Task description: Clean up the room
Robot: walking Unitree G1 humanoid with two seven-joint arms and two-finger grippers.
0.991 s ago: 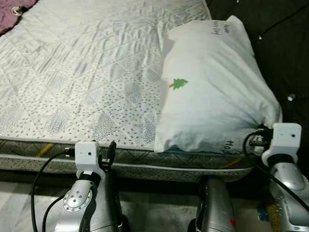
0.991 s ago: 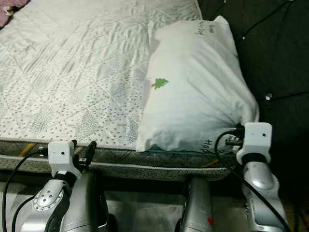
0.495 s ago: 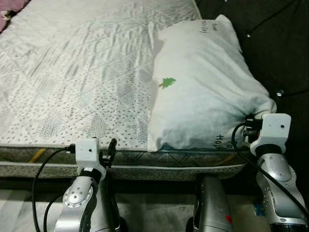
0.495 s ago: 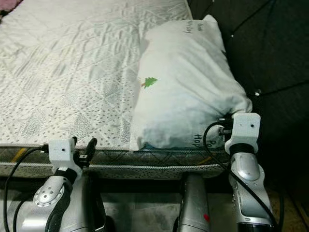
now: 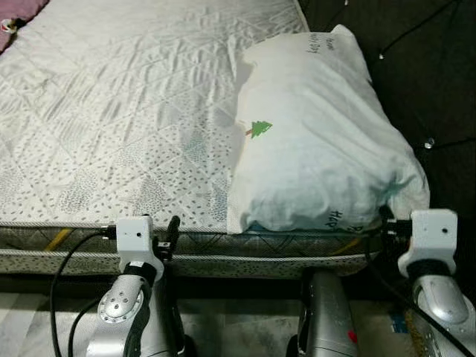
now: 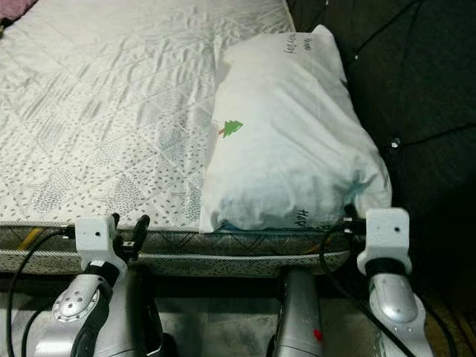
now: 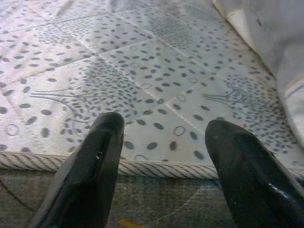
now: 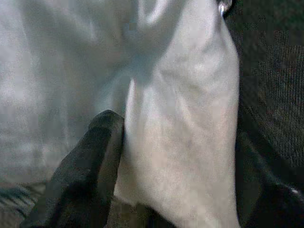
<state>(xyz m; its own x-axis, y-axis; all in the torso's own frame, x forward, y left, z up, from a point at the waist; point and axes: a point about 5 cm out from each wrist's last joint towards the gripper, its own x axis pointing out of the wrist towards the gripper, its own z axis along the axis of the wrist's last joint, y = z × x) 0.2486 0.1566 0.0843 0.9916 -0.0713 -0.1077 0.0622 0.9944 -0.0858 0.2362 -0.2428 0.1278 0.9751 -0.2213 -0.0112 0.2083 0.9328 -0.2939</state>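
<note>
The left end effector (image 7: 164, 156) hangs at the near edge of the white quilted mattress with a grey leaf print (image 5: 126, 111), its two black fingers spread wide and holding nothing. To the right, the plump white pillow with a small green tree motif (image 5: 320, 141) lies on the mattress's right side, running from near to far, its near end reaching the mattress edge. The right end effector (image 8: 175, 175) is at the pillow's near right corner, fingers parted with a fold of the pillowcase between them; one finger (image 8: 90, 161) touches the cloth, but no firm pinch is evident. To do this step well, I judge it should close squarely on a thick bunch of fabric, not a thin edge, before pulling. No containers are visible.
</note>
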